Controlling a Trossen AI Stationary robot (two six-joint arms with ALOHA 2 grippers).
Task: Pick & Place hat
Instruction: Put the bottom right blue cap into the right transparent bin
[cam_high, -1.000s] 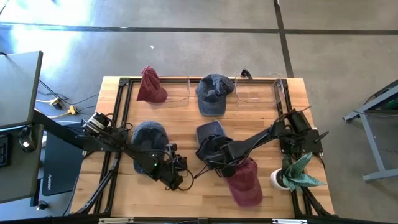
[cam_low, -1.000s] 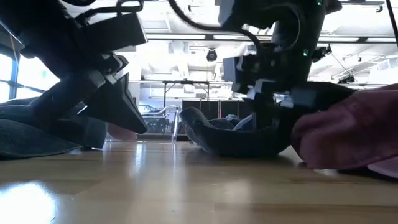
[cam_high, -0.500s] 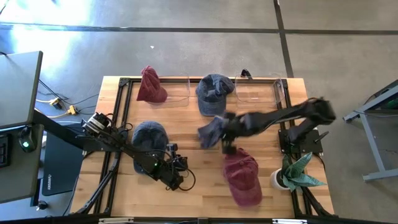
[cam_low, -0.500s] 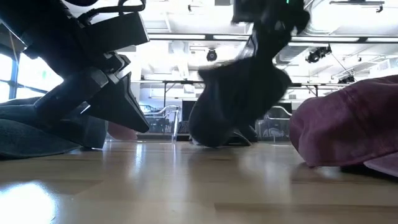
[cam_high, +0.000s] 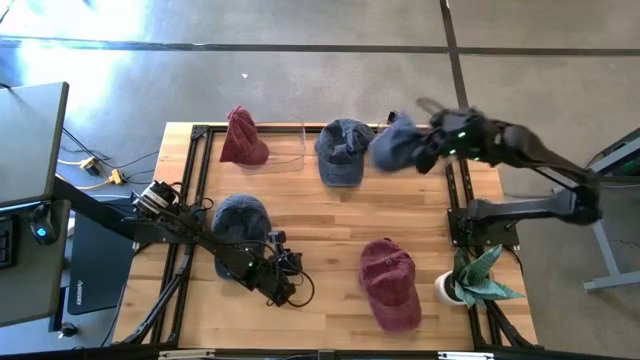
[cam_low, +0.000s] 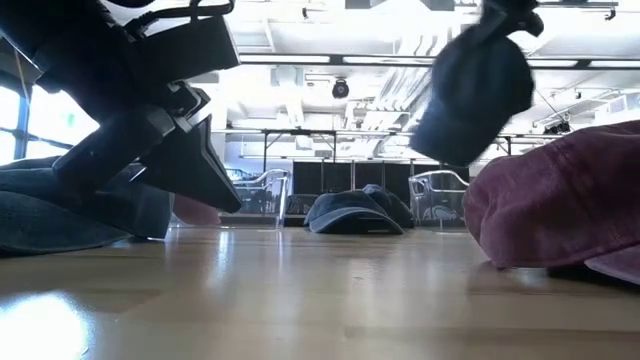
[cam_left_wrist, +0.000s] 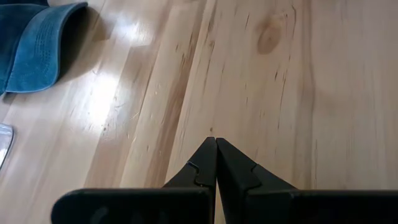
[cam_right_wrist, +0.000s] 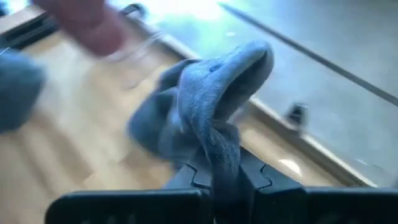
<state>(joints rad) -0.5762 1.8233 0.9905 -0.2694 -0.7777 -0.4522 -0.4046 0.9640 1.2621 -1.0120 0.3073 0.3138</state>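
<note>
My right gripper (cam_high: 428, 150) is up over the table's far right part, shut on a blue hat (cam_high: 393, 145) that shows high in the low view as the blue hat (cam_low: 473, 85). A second blue hat (cam_high: 343, 150) rests at the far middle, and a third blue hat (cam_high: 240, 220) lies under my left arm. One maroon hat (cam_high: 241, 137) sits at the far left; another maroon hat (cam_high: 390, 287) lies near the front right. My left gripper (cam_high: 287, 287) is shut and holds nothing, low just front of the table's middle. My right gripper pinches a bunched fold of the blue hat's cloth (cam_right_wrist: 222, 149) between its two fingers (cam_right_wrist: 256, 177). It reaches in from the table's right side. The hat is lifted clear of the table and hangs from the fingers toward the left, crumpled.
Clear stands (cam_high: 290, 150) line the far edge. A potted plant (cam_high: 478, 278) stands at the front right corner beside the right arm's base (cam_high: 480, 220). Bare wood (cam_high: 330, 215) lies in the table's middle. The left arm (cam_low: 150, 130) fills the low view's left.
My right gripper has lifted the blue hat off the table's middle and carried it up and toward the far right corner. The hat, which lay flat beside the maroon one, now hangs bunched and clear of the table.
</note>
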